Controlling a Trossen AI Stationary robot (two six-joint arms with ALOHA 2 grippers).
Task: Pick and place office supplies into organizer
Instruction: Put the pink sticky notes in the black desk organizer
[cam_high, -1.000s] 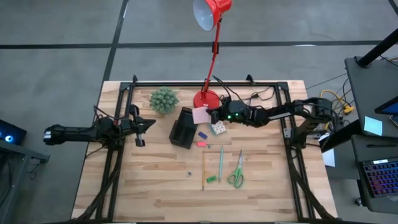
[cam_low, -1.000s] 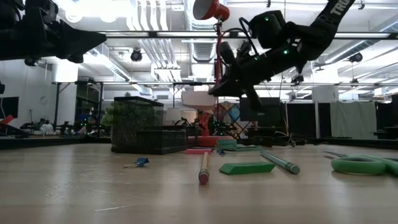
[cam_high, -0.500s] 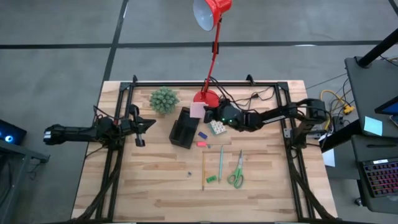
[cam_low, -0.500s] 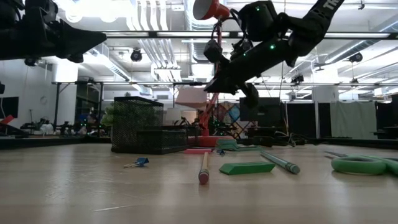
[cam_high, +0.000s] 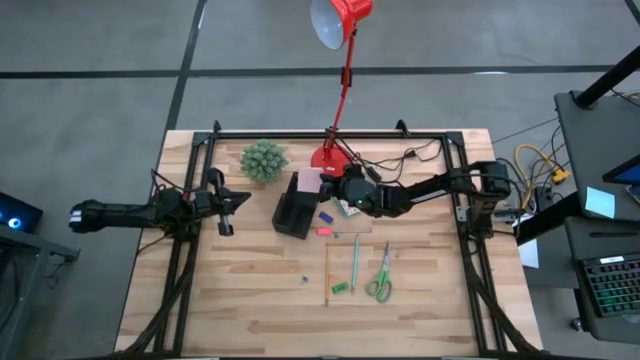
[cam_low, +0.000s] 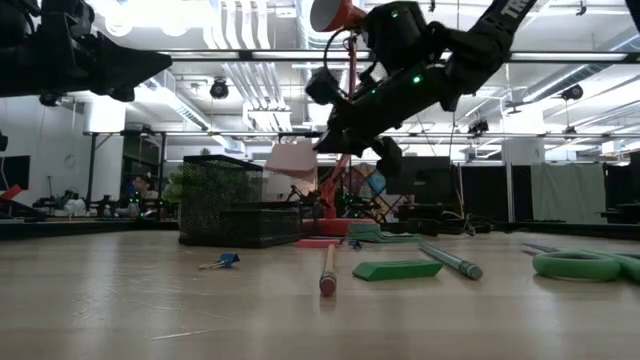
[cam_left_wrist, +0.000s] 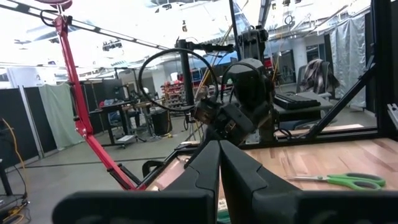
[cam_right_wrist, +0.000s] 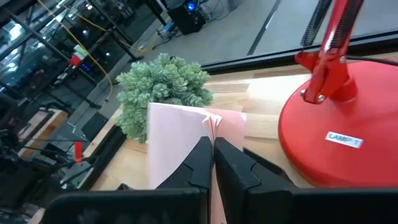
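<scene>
My right gripper is shut on the pink sticky-note pad, held in the air over the far end of the black organizer, near the red lamp base. The white dotted pad lies partly under the arm. On the table lie a purple piece, a pink piece, the yellow pencil, the green pen, a green piece and the green-handled scissors. My left gripper is shut and hovers at the table's left edge. My right gripper pinches the pink pad between its two fingers at the pad's near edge, where the sheets fan slightly. The fingers come from the table's right, slanting down. The pad sticks out ahead of the fingers, lifted clear above the organizer.
A green spiky plant stands left of the lamp base, beyond the organizer. A small blue binder clip lies on the wood nearer the front. The lamp's red arm leans over the far edge. Bare wood spreads along the near side.
My right gripper has moved toward the table's left, carrying the pink pad from beside the lamp base to above the organizer's far end. The pad stays lifted and in the hold.
</scene>
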